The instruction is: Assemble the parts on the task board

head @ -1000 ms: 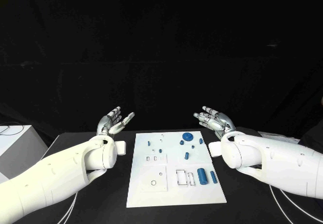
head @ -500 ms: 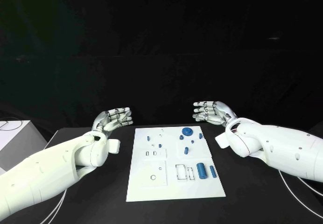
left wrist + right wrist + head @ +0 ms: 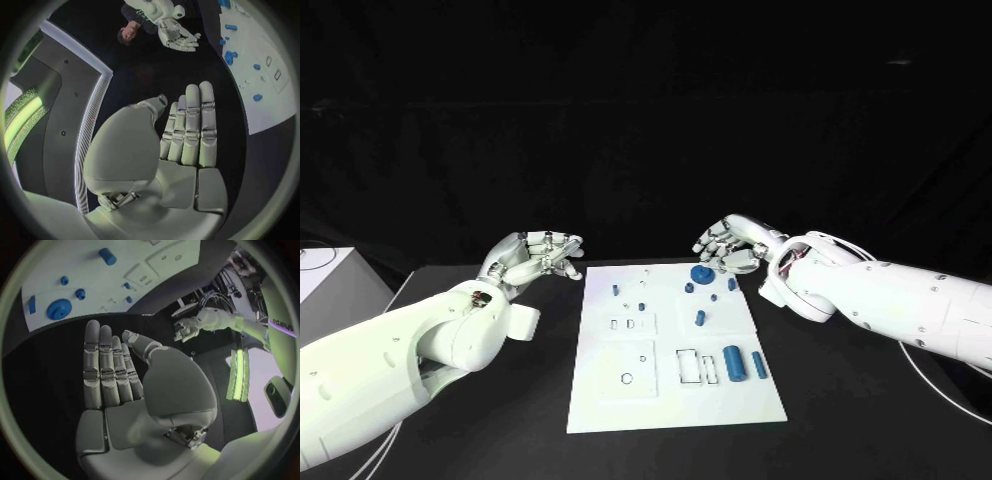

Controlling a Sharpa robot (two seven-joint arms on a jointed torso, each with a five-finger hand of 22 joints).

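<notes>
The white task board [image 3: 668, 400] lies in the middle of the black table. Blue parts sit on it: a gear [image 3: 702, 273] at the far end, a short peg [image 3: 700, 319] near the middle, and two cylinders [image 3: 734, 357] [image 3: 759, 364] lying on the right side. My left hand [image 3: 538, 255] hovers off the board's far left corner, holding nothing. My right hand [image 3: 733, 245] hovers just beyond the gear, also holding nothing. In the left wrist view the left hand [image 3: 181, 135] has straight fingers; in the right wrist view the right hand [image 3: 119, 370] looks the same, with the gear [image 3: 59, 309] ahead of it.
A white box [image 3: 329, 285] stands at the table's left edge. The board has several outlined slots [image 3: 692, 366] and a small ring hole [image 3: 627, 379]. Bare black table [image 3: 834, 400] flanks the board on both sides.
The right hand has turned and come inward towards the board's far end and the left has drawn back a little outward, the left going up and the right down. The parts on the board have not moved.
</notes>
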